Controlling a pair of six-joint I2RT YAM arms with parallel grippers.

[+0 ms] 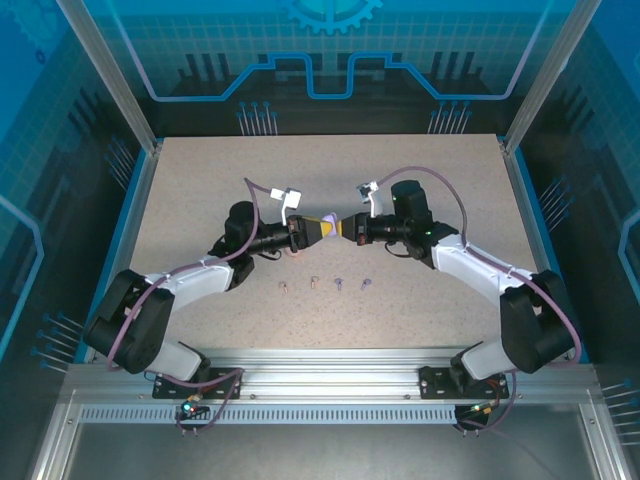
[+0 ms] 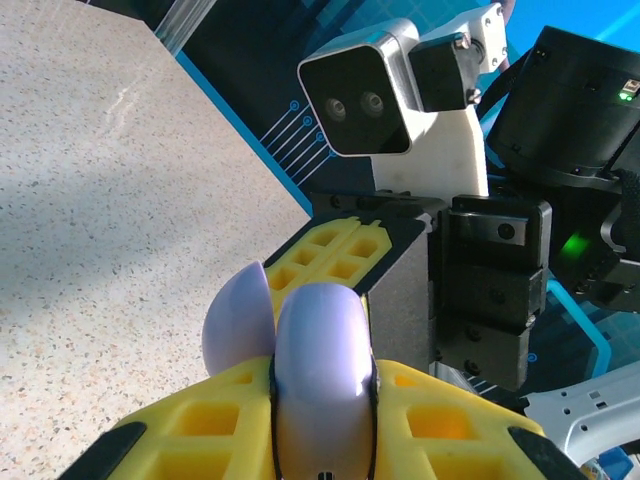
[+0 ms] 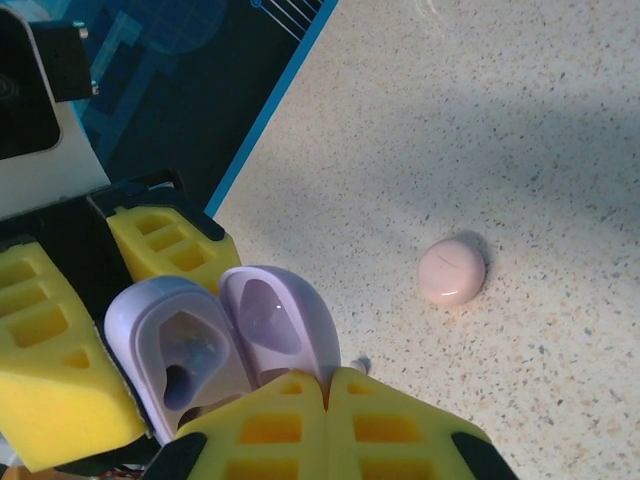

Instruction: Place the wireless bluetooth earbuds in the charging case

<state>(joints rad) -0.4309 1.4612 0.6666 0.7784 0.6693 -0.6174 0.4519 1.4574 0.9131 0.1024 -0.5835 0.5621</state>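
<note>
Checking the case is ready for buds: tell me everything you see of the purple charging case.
The purple charging case is a glossy lilac plastic clamshell, hinged open, held above the table. Its base, with empty-looking recessed wells, is clamped by the left pincer. The right pincer, shut, sits at the lid's rim, though a real pinch is unclear.

A robot lab cell: speckled table fenced by aluminium frame; blue circuit-print walls

both jaws closed — facing tip-to-tip
</note>
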